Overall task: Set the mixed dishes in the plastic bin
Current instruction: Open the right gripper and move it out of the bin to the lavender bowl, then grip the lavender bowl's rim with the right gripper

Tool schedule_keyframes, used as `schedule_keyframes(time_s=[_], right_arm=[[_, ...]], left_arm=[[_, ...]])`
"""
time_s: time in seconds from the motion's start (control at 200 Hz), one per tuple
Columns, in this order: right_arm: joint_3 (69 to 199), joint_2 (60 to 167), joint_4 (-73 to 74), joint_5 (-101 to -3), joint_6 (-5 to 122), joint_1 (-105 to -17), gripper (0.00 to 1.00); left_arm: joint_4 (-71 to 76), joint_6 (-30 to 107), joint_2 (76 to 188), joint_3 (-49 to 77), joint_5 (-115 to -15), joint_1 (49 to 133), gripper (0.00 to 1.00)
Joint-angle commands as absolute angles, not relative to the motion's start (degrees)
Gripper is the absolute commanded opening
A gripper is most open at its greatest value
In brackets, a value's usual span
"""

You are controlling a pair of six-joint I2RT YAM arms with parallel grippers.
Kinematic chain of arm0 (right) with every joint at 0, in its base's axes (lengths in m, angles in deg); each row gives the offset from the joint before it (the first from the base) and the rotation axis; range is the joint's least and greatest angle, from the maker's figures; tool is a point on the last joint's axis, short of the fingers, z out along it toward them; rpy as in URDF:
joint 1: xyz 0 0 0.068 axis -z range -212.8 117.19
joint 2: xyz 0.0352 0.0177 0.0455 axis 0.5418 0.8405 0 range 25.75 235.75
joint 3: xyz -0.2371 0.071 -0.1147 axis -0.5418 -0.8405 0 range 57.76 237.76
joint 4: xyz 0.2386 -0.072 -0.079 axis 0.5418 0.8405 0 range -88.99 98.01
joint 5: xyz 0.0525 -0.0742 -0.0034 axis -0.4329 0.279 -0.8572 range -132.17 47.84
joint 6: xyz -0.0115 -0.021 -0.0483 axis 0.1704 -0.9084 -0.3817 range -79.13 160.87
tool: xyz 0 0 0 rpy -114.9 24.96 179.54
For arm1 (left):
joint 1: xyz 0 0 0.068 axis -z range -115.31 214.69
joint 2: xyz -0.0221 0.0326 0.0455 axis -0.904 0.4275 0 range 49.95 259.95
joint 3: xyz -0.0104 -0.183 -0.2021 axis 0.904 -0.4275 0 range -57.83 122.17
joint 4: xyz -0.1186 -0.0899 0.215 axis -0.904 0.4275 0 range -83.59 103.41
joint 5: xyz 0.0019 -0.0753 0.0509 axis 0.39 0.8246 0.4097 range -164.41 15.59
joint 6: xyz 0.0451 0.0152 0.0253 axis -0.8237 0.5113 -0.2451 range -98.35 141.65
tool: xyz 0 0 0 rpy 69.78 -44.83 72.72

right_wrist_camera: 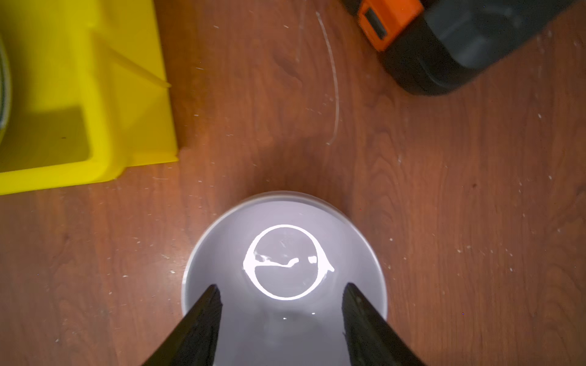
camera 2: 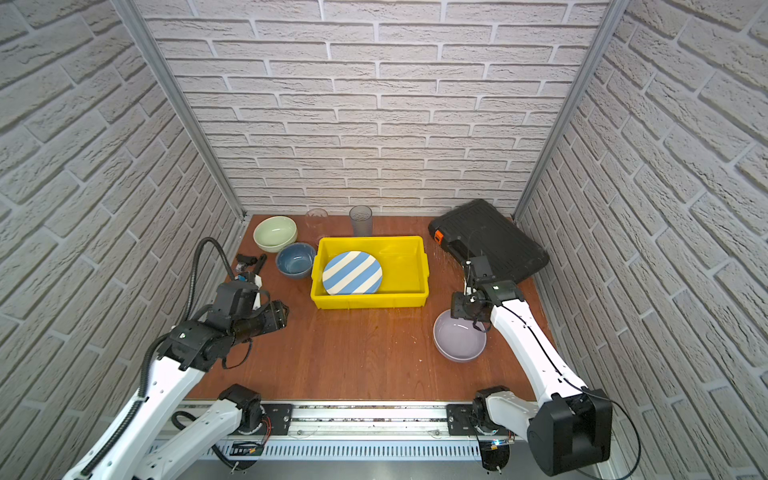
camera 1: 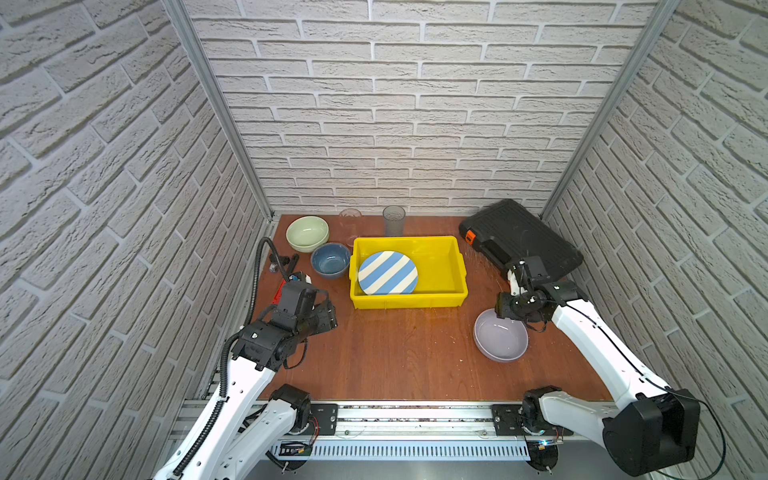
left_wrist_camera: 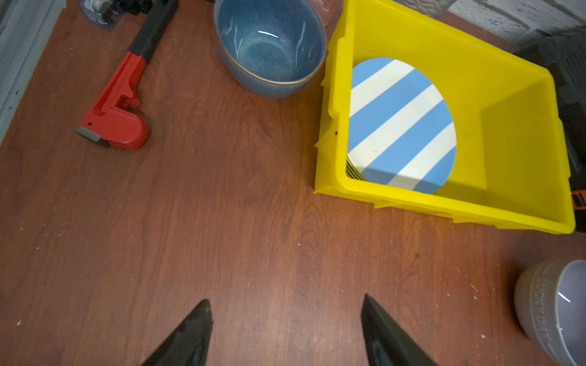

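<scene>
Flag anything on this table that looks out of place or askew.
A red pipe wrench with a black handle lies on the wooden table near the blue ceramic bowl: a tool among dishes. The black plastic case with an orange latch sits skewed in the far right corner. No dish looks broken.

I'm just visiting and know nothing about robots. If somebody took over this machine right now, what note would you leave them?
Left gripper: open, empty, over bare table.
Right gripper: open, fingers above the lavender-grey bowl, not gripping it.
Done: striped plate lies in the yellow bin; another dish's edge peeks out beneath it.
To do: lavender-grey bowl, blue bowl, pale green bowl and two clear tumblers, all on the table outside the bin.
</scene>
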State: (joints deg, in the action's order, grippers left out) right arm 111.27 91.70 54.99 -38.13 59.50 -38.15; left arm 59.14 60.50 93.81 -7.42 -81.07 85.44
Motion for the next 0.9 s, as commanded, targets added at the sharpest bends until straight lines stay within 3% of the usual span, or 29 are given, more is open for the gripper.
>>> schedule_keyframes(time_s=[0.0, 0.32, 0.895], right_arm=[[109.29, 90.35, 55.46, -38.38, 60.76, -35.50, 0.62], [106.17, 92.25, 51.95, -33.83, 64.80, -32.37, 0.58], [100.06, 98.05, 44.35, -36.41, 66.60, -31.26, 0.50]], left_arm=[[59.95, 56.63, 94.00, -5.89, -80.23, 82.95, 0.75], [57.13, 54.53, 94.64, -7.05, -73.62, 77.12, 0.76], [55.61, 54.08, 93.67, -9.45, -69.93, 75.06, 0.76]])
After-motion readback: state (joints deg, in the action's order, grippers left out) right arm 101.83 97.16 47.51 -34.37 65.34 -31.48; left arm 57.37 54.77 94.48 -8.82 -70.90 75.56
